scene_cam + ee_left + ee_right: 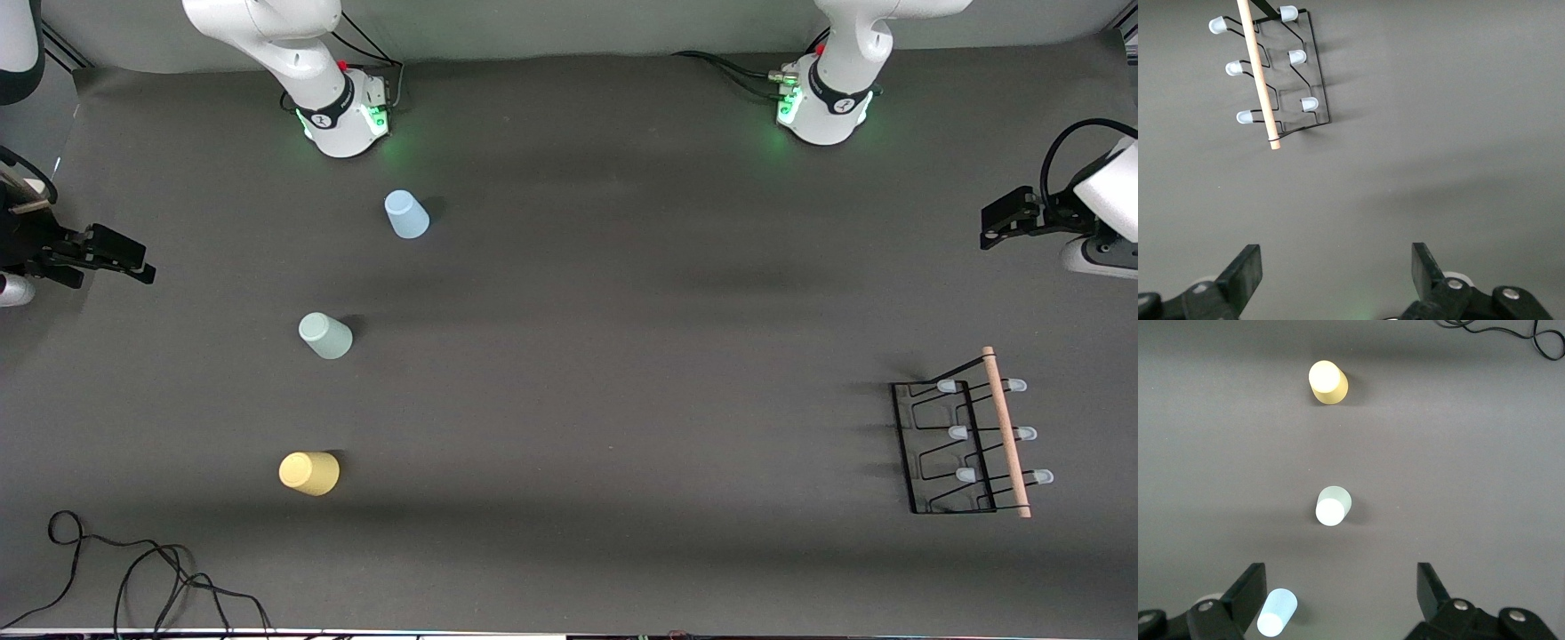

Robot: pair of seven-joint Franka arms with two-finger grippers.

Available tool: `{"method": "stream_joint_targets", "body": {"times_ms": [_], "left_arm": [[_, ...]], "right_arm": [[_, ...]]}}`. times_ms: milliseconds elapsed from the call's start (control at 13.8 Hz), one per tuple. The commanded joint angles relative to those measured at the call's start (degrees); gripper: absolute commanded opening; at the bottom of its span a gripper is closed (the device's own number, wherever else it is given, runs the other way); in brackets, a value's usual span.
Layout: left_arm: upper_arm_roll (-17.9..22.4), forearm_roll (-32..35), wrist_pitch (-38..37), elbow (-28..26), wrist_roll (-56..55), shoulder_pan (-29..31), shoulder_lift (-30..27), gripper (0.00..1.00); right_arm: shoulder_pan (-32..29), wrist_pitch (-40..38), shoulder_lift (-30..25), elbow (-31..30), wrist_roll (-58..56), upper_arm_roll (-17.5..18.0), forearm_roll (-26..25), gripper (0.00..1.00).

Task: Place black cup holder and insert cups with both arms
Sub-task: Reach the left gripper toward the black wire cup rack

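The black cup holder stands on the table at my left arm's end, wooden rod handle uppermost and all six pegs bare, while the three cups stand upside down in a line at my right arm's end: light blue cup nearest the bases, mint green cup in the middle, yellow cup nearest the front camera. My left gripper hangs over the table's edge near the holder and my right gripper over the table's edge near the cups; both have jaws fully spread and hold nothing. I judge the task unstarted: the first step is placing the holder, which calls for my left gripper to descend onto the rod handle and close on it before any cup goes on a peg.
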Motion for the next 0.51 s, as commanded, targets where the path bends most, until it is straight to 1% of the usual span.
{"method": "stream_joint_targets", "body": {"times_ms": [0, 145, 218, 436], "left_arm": [[0.2, 0.5, 0.0, 0.7, -0.9, -0.5, 0.0, 1.00], [0.2, 0.4, 0.2, 0.9, -0.7, -0.4, 0.2, 1.00], [0.3, -0.2, 0.2, 1.7, -1.0, -0.2, 1.1, 1.00], [0.8, -0.2, 0.0, 6.3, -0.4, 0.2, 5.7, 1.00]], "right_arm": [[0.7, 0.0, -0.3, 0.0, -0.4, -0.2, -0.7, 1.00], [0.9, 0.1, -0.3, 0.0, -0.4, -0.3, -0.7, 1.00], [0.9, 0.1, -0.3, 0.0, -0.4, -0.3, -0.7, 1.00], [0.9, 0.1, -0.3, 0.0, -0.5, -0.3, -0.7, 1.00]]}}
